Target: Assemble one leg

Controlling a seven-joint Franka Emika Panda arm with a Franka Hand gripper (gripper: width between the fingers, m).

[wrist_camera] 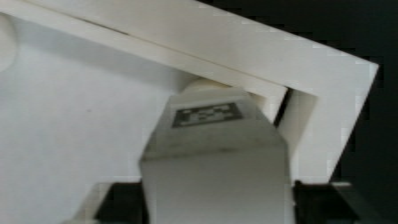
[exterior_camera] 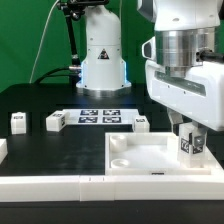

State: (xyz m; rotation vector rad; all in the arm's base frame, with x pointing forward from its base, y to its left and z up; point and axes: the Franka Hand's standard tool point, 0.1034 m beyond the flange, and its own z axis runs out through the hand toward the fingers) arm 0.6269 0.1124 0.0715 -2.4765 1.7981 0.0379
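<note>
White plastic leg (exterior_camera: 187, 146), coded tag outward, clamped between the fingers of the gripper (exterior_camera: 189, 140); jaws closed on it. Long axis upright, in line with the fingers. Position: over the corner of the large white panel (exterior_camera: 150, 158) at the exterior view's right, seemingly at a corner socket; whether it is seated cannot be told. Arm: wrist vertical, pointing straight down. Wrist view: leg (wrist_camera: 210, 125) tight in panel corner (wrist_camera: 302, 90). Spare legs (exterior_camera: 55, 121) well apart on black table (exterior_camera: 40, 150), beside marker board (exterior_camera: 100, 116)
</note>
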